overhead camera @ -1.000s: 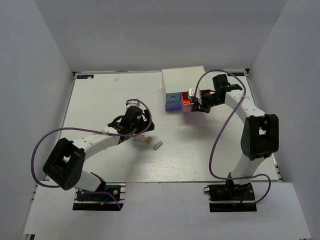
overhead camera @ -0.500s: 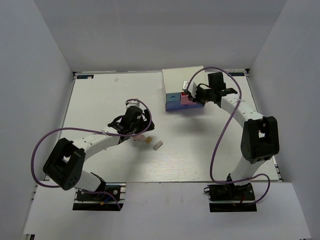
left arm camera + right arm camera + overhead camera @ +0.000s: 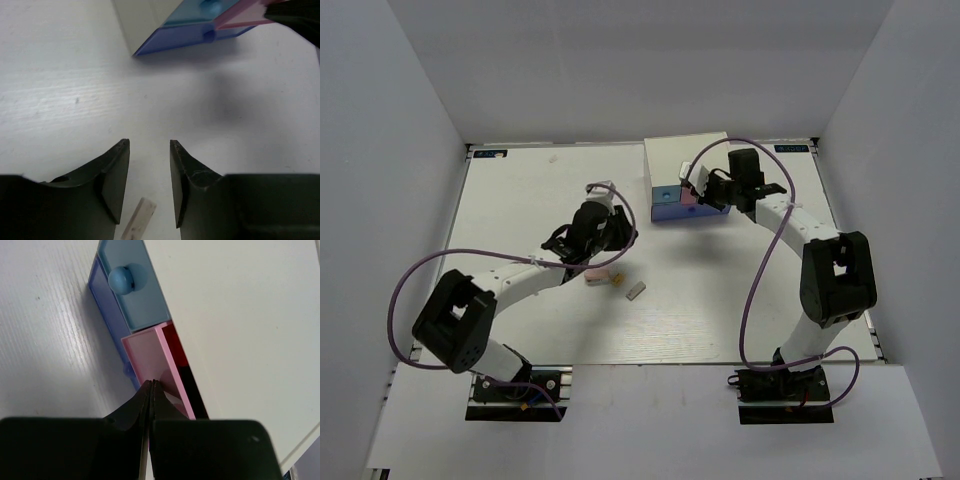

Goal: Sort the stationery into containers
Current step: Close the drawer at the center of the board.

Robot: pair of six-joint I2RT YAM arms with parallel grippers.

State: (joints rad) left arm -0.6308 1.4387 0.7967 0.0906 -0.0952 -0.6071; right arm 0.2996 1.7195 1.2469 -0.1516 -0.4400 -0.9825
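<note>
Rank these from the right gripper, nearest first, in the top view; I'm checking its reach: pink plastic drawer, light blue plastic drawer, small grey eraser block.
1. Pink plastic drawer, right at the tips of the right gripper.
2. Light blue plastic drawer, just to the pink one's left.
3. Small grey eraser block, far off, out on the table.

A white table point(image 3: 520, 200) with a faintly grained top; a white cabinet point(image 3: 672, 158) stands on it at the far edge, right of centre; near the middle lie three small erasers in a loose row: the pink eraser point(image 3: 596, 279) leftmost; the tan eraser point(image 3: 617, 280) just beside it; the grey eraser point(image 3: 635, 292) further right, slightly nearer.
</note>
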